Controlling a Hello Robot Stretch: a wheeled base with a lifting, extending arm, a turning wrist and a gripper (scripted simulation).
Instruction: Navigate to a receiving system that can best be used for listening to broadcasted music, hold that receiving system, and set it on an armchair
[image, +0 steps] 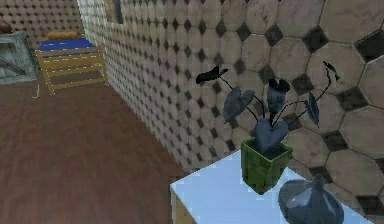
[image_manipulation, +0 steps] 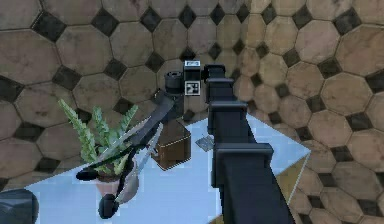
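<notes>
A small brown box-shaped thing (image_manipulation: 172, 146) with a dark front stands on a pale blue tabletop (image_manipulation: 275, 150) in the arm side view. The dark arm bar (image_manipulation: 235, 150) rises over the table to two white marked squares (image_manipulation: 191, 76). From the gripper's dark body, two thin fingers run down to the left, past the brown box. The gripper (image_manipulation: 108, 186) ends in front of a green-leaved plant (image_manipulation: 100, 140) in a pinkish pot. I cannot tell whether it holds anything.
An octagon-tiled wall (image_manipulation: 300, 50) backs the table. In the forward view the table's corner (image: 210, 195) carries a green pot with a dark-leaved plant (image: 265, 160) and a grey vase (image: 310, 200). Wood floor (image: 90, 150) leads to a blue-mattressed wooden bed (image: 68, 55).
</notes>
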